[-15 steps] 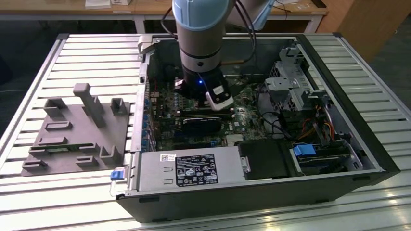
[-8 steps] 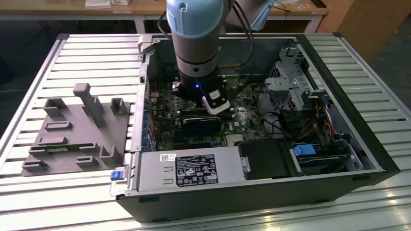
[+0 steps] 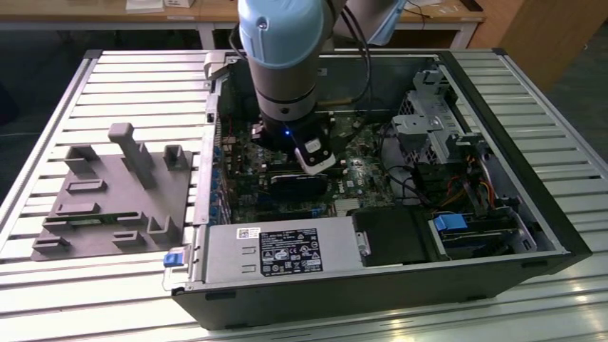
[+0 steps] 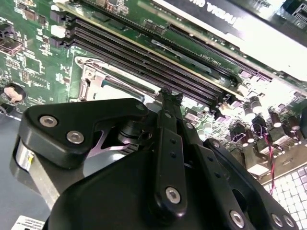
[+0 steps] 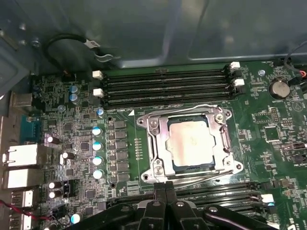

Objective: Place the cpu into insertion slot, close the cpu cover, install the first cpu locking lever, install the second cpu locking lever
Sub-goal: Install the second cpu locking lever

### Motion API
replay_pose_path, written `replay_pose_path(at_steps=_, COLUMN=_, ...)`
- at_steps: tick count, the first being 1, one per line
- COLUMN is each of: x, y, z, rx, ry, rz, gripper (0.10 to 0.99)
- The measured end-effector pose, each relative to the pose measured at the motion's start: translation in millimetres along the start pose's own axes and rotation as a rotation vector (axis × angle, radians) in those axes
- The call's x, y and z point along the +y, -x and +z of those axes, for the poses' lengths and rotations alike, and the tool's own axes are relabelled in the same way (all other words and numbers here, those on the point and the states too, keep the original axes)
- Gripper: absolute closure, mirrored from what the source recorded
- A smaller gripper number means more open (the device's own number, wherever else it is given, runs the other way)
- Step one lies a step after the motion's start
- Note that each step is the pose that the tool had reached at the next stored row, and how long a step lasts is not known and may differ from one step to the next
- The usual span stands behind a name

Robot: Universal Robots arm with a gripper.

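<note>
The small flat square cpu with its pale silvery-tan metal top (image 5: 190,145) lies seated in the square dark insertion slot with a silvery rim (image 5: 176,167), near the middle of the green motherboard (image 5: 120,143) in the first wrist view. The thin silvery metal cpu cover, a frame plate with a square cutout (image 5: 163,143), lies flat around the chip, its edges overlapping the chip's border. Thin wire locking levers run along the socket's sides; whether they are latched I cannot tell.

The black pincer (image 5: 165,188) sits at 6 o'clock from the socket, just beside its edge, fingertips pressed together and holding nothing.

By my judgement the chip is light, rigid and fragile, best held by its edges only, never pressed crooked. The cover is thin stiff sheet metal on a hinge. The levers look springy and slippery, best pushed near their free ends.

In the exterior view, the open black computer case (image 3: 532,214) lies on the slatted metal table (image 3: 124,92) and holds the motherboard, a grey power-supply box (image 3: 275,253) at its 6 o'clock edge, drive cages and cabling at 3 o'clock.
</note>
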State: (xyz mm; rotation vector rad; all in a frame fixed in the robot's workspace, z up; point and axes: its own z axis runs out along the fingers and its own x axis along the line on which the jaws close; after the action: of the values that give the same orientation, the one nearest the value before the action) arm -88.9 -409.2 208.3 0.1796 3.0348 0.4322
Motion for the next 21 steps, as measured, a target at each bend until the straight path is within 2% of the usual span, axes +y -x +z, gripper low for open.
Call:
replay_pose_path(at_steps=11, x=-0.5, y=-2.7, z=2.3, rx=-0.0007, ry=0.000, rz=-0.001, gripper=0.980)
replay_pose_path(at_steps=16, x=3.7, y=-3.2, z=3.5, rx=-0.0006, ry=0.000, rz=-0.001, gripper=0.980)
replay_pose_path(at_steps=21, x=3.6, y=-3.5, z=4.5, rx=-0.0008, ry=0.000, rz=-0.001, gripper=0.980)
